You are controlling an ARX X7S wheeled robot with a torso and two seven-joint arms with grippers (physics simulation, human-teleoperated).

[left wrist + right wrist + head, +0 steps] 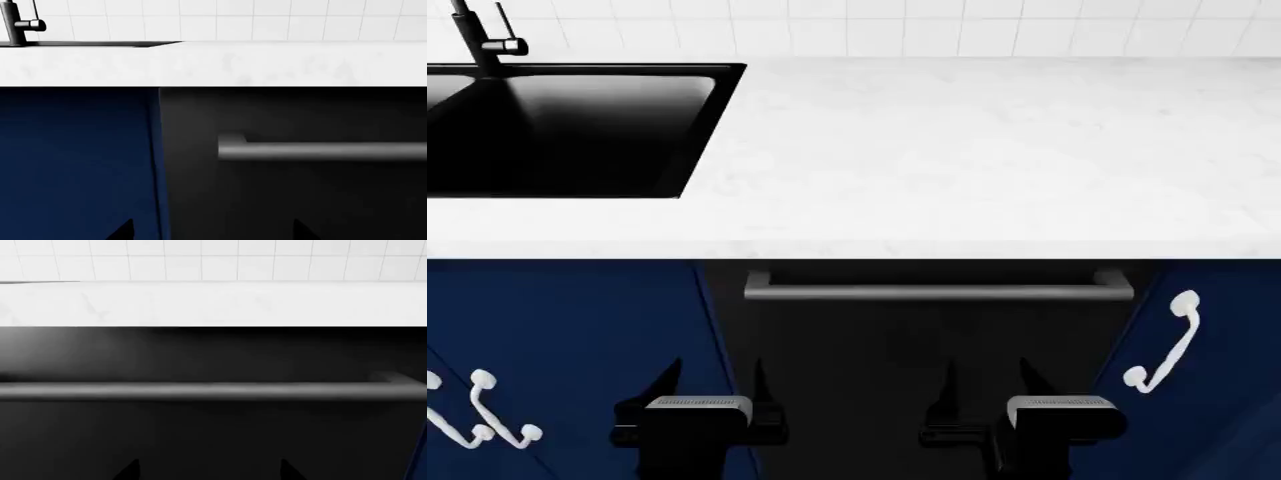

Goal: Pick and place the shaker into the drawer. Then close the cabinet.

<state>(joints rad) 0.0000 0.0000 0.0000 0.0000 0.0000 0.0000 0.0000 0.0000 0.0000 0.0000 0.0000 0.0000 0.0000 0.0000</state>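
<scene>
Below the counter [961,160] edge both our grippers, left [701,385] and right [994,385], hang with jaws spread, empty, facing the black panel [934,340]. No shaker or drawer in view; we'd best look around before reaching.

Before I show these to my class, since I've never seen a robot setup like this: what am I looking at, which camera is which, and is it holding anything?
These are simulator renders of a two-armed robot facing a kitchen counter. The head view looks down over both arms: the left gripper and right gripper sit low, each with dark fingers spread apart, holding nothing. The white countertop has a black sink and faucet. Below are navy cabinet fronts with white handles, and a black panel with a grey bar handle. The other two pictures come from cameras near each gripper, looking at that panel. No shaker or open drawer is visible.
</scene>
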